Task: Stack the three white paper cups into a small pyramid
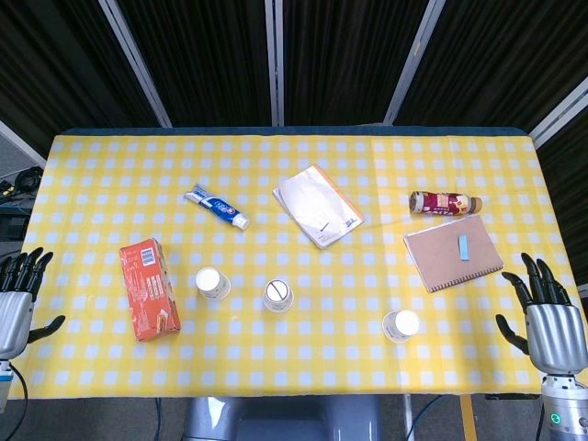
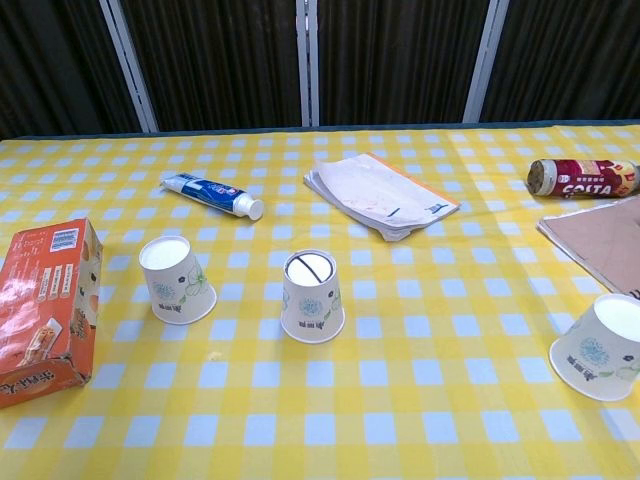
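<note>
Three white paper cups stand upside down and apart on the yellow checked tablecloth. The left cup (image 1: pixel 212 283) (image 2: pixel 176 279) is beside the orange box. The middle cup (image 1: pixel 277 295) (image 2: pixel 312 296) has a dark line on its base. Further right, near the front edge, stands the right cup (image 1: pixel 401 325) (image 2: pixel 603 347). My left hand (image 1: pixel 18 296) hovers at the table's left edge with fingers spread, holding nothing. My right hand (image 1: pixel 549 319) is at the right edge, fingers also spread and empty. Neither hand shows in the chest view.
An orange box (image 1: pixel 149 288) (image 2: pixel 42 312) lies left of the cups. Behind them are a toothpaste tube (image 1: pixel 216 207) (image 2: pixel 212 194) and a folded paper packet (image 1: pixel 318 205) (image 2: pixel 380 195). A brown notebook (image 1: pixel 452 252) and a lying bottle (image 1: pixel 445 203) (image 2: pixel 583 177) sit at the right.
</note>
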Tool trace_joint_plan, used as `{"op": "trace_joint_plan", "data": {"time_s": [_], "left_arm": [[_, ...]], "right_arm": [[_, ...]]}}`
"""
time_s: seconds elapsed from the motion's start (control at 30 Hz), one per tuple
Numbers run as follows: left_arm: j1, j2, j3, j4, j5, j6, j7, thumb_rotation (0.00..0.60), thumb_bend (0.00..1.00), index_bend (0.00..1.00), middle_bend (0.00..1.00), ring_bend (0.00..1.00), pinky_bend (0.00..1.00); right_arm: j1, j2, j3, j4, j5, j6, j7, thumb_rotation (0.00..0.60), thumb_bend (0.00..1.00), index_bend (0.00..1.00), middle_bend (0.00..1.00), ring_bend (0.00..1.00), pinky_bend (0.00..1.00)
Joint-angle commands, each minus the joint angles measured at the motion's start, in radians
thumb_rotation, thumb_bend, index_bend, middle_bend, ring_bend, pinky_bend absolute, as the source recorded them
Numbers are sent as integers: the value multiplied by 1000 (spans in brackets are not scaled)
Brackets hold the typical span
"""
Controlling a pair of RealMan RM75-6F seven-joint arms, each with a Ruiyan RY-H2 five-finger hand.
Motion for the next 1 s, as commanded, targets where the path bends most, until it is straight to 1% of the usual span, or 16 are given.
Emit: {"op": "trace_joint_plan", "data": {"time_s": [0.03,0.4,0.63,0.7,0.73,0.83,1.0], "left_arm": [[-1,0,1,-1,1,0,2,600,157,0,0,0,0],[-4,-1,3,-5,2,-6,13,600,162,0,0,0,0],[-27,-5,-8,-15,-16,-42,42,600,183,0,0,0,0],[-45,-5,-17,-29,-21,-62,61,600,196,0,0,0,0],[-75,-3,-26,-45,-9,-87,96,600,204,0,0,0,0],[-113,1,-44,-80,-24,-133,145,600,232,13,0,0,0],[-192,-4,-66,-134,-63,-235,242,600,272,99,0,0,0]], "right_arm": [[1,4,-1,-6,4,-7,-3,600,160,251,28,0,248],[1,10,-4,-11,0,-13,4,600,161,264,35,0,256],[6,15,3,-5,15,-26,22,600,161,273,40,0,264],[7,15,5,1,20,-29,32,600,162,277,41,0,265],[8,14,6,6,25,-36,40,600,161,279,42,0,265],[12,14,7,12,30,-44,52,600,161,282,42,0,267],[15,15,11,22,41,-55,71,600,161,284,45,0,271]]}}
